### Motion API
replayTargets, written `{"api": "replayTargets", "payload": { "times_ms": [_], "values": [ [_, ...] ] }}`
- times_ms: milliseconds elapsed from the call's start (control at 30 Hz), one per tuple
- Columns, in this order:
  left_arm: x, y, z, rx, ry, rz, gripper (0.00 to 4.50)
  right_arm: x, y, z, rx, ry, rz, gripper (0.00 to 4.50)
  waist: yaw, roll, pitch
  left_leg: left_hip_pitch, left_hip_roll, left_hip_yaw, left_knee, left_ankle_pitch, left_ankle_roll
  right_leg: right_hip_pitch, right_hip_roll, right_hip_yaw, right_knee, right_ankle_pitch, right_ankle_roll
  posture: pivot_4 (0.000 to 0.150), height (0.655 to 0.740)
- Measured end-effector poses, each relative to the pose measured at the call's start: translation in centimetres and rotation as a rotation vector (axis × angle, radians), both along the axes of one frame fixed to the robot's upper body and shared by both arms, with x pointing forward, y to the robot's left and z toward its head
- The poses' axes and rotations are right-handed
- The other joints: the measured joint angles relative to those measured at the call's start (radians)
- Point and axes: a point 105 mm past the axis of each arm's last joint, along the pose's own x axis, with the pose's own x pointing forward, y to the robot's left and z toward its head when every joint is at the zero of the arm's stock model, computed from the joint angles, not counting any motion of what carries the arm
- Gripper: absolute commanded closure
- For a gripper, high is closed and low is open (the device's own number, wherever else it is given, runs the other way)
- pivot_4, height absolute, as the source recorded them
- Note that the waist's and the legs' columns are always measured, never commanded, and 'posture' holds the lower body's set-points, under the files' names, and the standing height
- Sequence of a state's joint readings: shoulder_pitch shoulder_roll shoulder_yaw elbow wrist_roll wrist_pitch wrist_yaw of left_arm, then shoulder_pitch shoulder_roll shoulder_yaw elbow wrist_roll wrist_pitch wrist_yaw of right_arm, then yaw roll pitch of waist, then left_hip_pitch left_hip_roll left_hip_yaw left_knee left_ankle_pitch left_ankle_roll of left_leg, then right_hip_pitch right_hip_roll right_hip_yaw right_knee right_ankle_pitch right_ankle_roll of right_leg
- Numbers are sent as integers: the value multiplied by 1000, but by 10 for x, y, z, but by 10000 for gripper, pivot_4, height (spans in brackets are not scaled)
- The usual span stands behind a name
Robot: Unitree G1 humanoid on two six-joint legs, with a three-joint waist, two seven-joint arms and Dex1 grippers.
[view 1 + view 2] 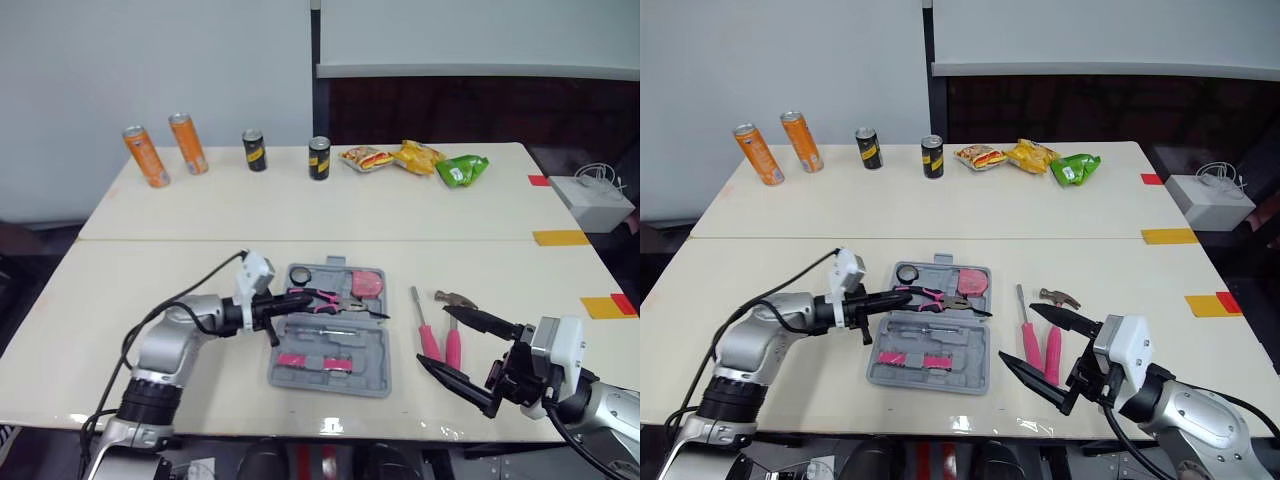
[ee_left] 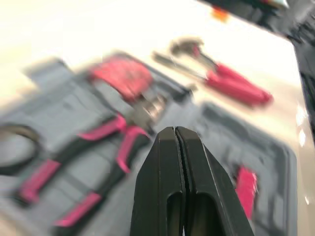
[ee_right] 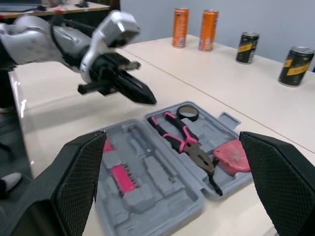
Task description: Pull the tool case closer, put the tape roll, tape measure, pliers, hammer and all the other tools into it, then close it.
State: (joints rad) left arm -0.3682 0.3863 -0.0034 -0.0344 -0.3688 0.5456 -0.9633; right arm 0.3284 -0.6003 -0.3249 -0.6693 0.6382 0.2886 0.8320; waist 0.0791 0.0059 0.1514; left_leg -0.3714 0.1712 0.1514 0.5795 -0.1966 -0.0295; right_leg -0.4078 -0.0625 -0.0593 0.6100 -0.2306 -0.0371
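The grey tool case (image 1: 372,375) lies open in front of me. In its far half sit a black tape roll (image 1: 300,274), pink-handled pliers (image 1: 325,299) and a pink tape measure (image 1: 368,283); pink bits (image 1: 315,360) fill the near half. My left gripper (image 1: 290,305) is shut on nothing, hovering over the case's left side just above the pliers (image 2: 113,142). A pink-handled screwdriver (image 1: 430,338) and a small hammer (image 1: 456,298) lie on the table right of the case. My right gripper (image 1: 433,336) stands wide open around the two tools' pink handles.
On the far table stand two orange cans (image 1: 145,156), two black cans (image 1: 255,150) and several snack bags (image 1: 418,157). A white box (image 1: 592,202) sits at the far right. Yellow and red tape marks (image 1: 608,306) line the right edge.
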Motion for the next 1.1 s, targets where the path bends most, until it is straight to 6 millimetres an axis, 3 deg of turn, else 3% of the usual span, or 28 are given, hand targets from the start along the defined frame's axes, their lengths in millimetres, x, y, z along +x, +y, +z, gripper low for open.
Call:
{"api": "replayTargets", "payload": {
  "times_ms": [167, 200, 333, 433, 600, 667, 833, 1000, 1100],
  "values": [
    [-13, 25, 3, -91, -29, 154, 44491, 25, 8, -3, 86, -11, -84, 0, -24, -2, 1, 1, 0, 0, 0, 0, 0, 0, 0, 0, 0, 0, -1, 1500, 7400],
    [-16, 31, 4, -94, -37, 171, 39407, 29, 7, -5, 93, -7, -101, 0, -25, -2, 1, 1, 0, 0, 0, 0, 0, 0, 0, 0, 0, 1, -1, 1500, 7400],
    [-40, 67, -12, -47, -11, 242, 27135, 28, -4, -26, 60, 31, -136, 0, -27, -1, 1, 1, 0, 1, 0, 0, 0, 0, 0, 1, -3, 0, 0, 1500, 7400],
    [-58, 85, -27, -20, 35, 271, 17200, 15, -18, -44, 36, 78, -151, 0, -23, -2, 1, 1, 0, 1, 0, -2, 2, 0, 0, 0, -5, 0, 0, 1500, 7400],
    [-90, 119, -39, 38, 67, 328, 174, -20, -64, -71, -18, 152, -243, 0, -25, -2, 2, 1, 0, 2, -1, -6, 0, 3, 0, 1, -8, -1, 1, 1500, 7400],
    [-100, 131, -42, 57, 66, 355, 174, -35, -81, -81, -37, 193, -282, 0, -26, -2, 4, 6, 0, 2, -2, -7, -1, 9, 0, 1, -9, -5, 9, 1500, 7400],
    [-108, 143, -49, 63, 71, 382, 174, -45, -101, -86, -56, 200, -321, 0, -28, -3, 12, 19, 0, 2, -3, -8, -3, 21, 0, 4, -10, -6, 10, 1500, 7400],
    [-108, 147, -53, 57, 67, 391, 174, -41, -99, -85, -43, 206, -306, 0, -27, -4, 12, 20, -1, 2, -8, -8, -2, 23, 0, 4, -15, -6, 10, 1500, 7400],
    [-103, 143, -47, 38, 43, 375, 174, -27, -98, -77, -23, 205, -318, 0, -27, -4, 12, 20, -2, 3, -10, -7, -2, 23, 0, 3, -15, -2, 2, 1500, 7400]
  ]
}}
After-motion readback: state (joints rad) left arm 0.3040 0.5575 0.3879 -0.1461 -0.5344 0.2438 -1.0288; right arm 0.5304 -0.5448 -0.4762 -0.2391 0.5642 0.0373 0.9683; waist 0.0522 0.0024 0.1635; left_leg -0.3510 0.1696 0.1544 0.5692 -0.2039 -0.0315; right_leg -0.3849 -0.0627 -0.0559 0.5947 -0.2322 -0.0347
